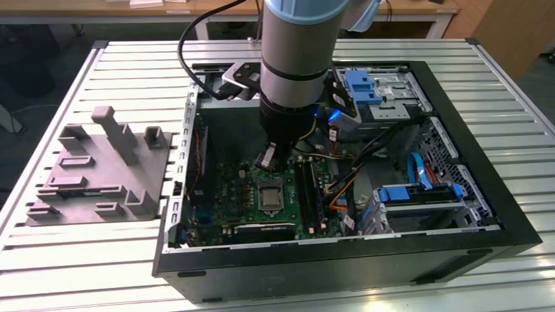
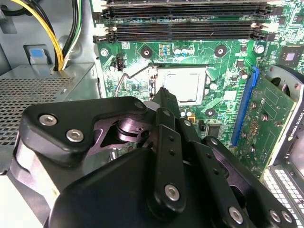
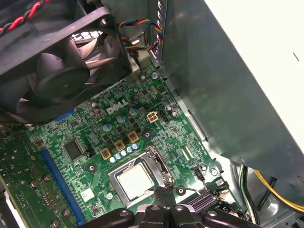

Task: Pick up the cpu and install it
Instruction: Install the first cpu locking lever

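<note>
Motherboard (image 1: 260, 195) lies flat on the floor of an opened black computer case (image 1: 485, 214), which rests on a slatted metal table (image 1: 87, 260), and near the board's middle sits the dark metal-framed socket (image 1: 270, 197). The cpu (image 3: 134, 180), a small pale square chip with a silvery top, already lies inside that socket frame; in the second wrist view it shows as a light square (image 2: 182, 85) just past the tips of the black fingers. The robot arm (image 1: 295, 58) reaches straight down into the case, and the gripper (image 1: 267, 158) hangs above the board, just above the socket's far edge in the exterior view. In the second wrist view the two fingers (image 2: 167, 102) meet in a narrow point with no gap between them and nothing held; in the first wrist view their tips (image 3: 165, 190) sit just beside the socket's edge, close to its thin wire lever (image 3: 190, 188). Whether the tips touch the frame or the lever I cannot tell. Memory slots (image 2: 183, 21) run along one side of the socket, and a round black fan (image 3: 61, 61) hangs over the board's other end. A blue drive bracket (image 1: 416, 193) sits toward the exterior view's right inside the case, and a grey moulded fixture (image 1: 100, 172) lies on the table at the exterior view's left, well apart from the case's contents.
</note>
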You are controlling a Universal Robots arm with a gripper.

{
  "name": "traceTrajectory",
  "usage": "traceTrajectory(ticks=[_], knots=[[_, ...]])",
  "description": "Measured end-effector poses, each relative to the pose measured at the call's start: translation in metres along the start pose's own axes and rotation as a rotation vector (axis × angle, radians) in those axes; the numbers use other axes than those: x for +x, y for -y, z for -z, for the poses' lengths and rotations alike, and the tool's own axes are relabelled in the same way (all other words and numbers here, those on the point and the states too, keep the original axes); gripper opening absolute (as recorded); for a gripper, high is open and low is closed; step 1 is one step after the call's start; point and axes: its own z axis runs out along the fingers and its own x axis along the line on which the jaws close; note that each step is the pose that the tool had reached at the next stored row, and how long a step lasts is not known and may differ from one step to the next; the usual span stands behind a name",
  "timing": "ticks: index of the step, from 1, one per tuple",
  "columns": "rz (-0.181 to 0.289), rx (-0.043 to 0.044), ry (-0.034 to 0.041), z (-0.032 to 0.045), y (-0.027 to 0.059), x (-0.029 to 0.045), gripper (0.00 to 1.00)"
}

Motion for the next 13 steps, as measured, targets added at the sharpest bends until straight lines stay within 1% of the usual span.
traceTrajectory(ticks=[6,8,13], knots=[[0.000,0.0000,0.0001,0.0000,0.0005,-0.0003,0.11],[0.000,0.0000,0.0000,0.0001,0.0037,-0.0023,0.11],[0.000,0.0000,-0.0001,0.0007,0.0156,-0.0104,0.11]])
